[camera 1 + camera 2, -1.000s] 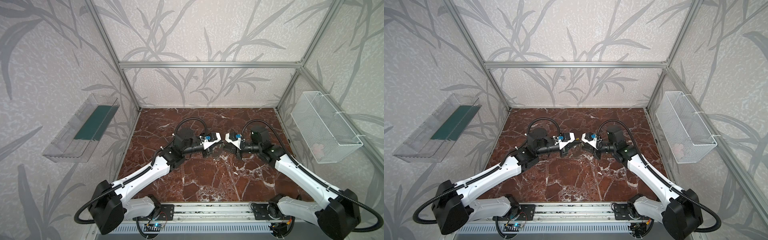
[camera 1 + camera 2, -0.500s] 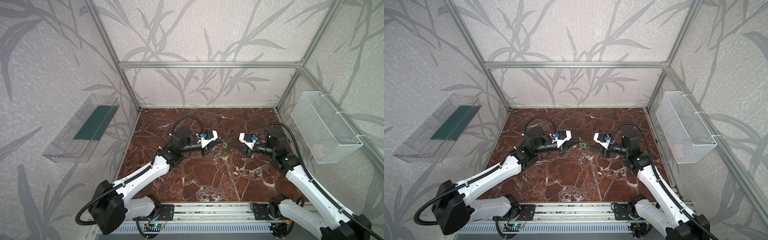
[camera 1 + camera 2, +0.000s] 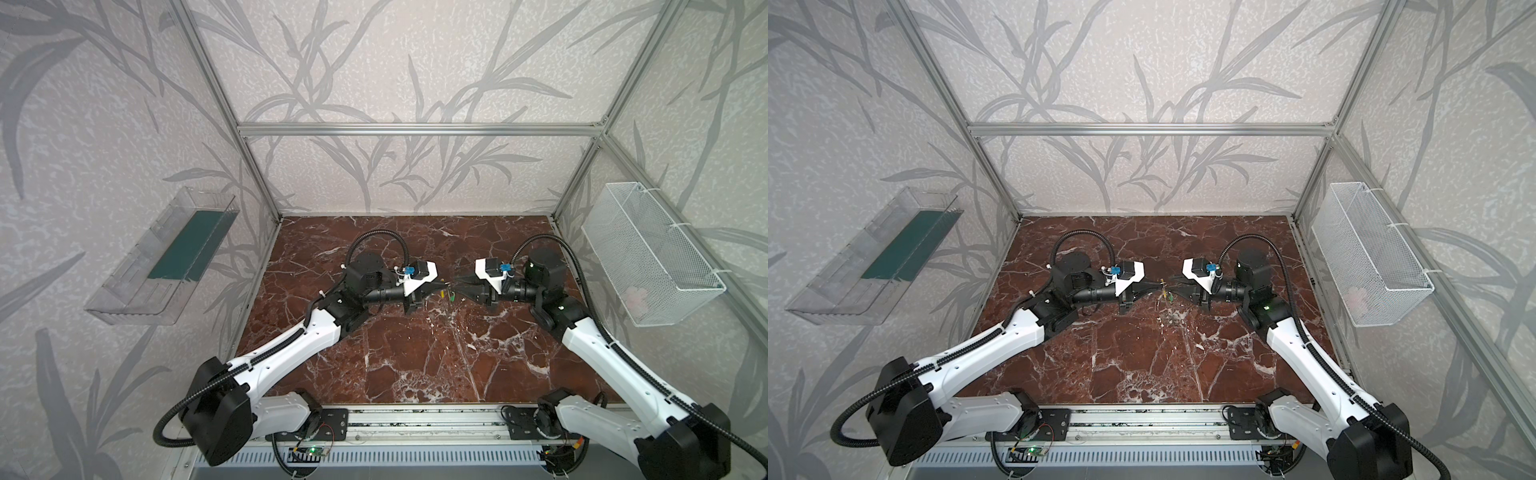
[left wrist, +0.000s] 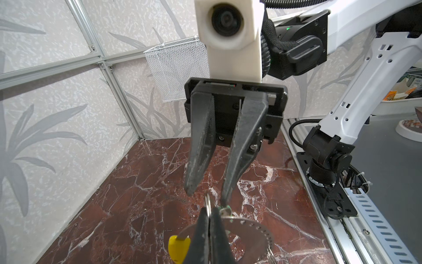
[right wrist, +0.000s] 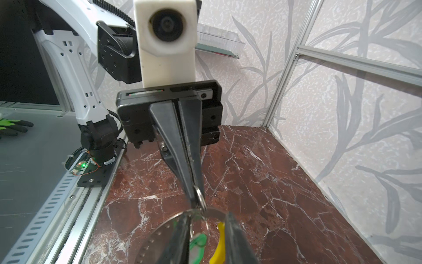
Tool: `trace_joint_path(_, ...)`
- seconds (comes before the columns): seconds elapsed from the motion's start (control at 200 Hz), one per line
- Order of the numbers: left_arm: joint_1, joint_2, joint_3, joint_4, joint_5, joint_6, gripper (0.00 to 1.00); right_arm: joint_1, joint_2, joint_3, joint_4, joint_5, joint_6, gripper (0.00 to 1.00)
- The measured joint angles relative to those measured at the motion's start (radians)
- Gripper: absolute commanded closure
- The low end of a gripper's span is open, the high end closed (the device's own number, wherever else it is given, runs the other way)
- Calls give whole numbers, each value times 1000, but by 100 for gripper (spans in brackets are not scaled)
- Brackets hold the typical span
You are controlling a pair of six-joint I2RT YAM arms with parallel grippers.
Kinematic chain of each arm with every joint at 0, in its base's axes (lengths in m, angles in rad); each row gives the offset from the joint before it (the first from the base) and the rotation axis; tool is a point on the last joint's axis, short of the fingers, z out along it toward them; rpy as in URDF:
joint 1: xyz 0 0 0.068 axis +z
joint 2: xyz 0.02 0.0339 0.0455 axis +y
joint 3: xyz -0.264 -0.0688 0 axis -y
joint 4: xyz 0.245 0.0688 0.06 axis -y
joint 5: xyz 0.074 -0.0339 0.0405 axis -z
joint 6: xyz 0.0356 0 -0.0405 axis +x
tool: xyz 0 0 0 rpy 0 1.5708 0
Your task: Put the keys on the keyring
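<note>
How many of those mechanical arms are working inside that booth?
2. The left arm is mounted at the front left, the right arm at the front right; both stretch toward the middle of the marble floor. No other arm shows.

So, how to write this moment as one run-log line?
left gripper: shut on keyring | right gripper: open, tips near keyring | green key: hangs below

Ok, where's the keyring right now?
In both top views the keyring hangs mid-scene, pinched in the shut left hand, with the open right hand straddling it from the right.
</note>
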Motion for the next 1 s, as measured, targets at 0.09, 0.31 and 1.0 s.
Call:
trace_joint_path(0.09, 0, 0, 0, -2, 3, 0, 100, 5, 8, 4, -11, -10, -1, 77)
trace_joint_path(0.31, 0, 0, 0, -16, 10, 1, 100, 19, 13, 13, -15, -13, -5, 88)
trace_joint_path(1.0, -2, -23, 164, -397, -121, 271, 77, 89, 102, 264, -521, 166, -214, 100)
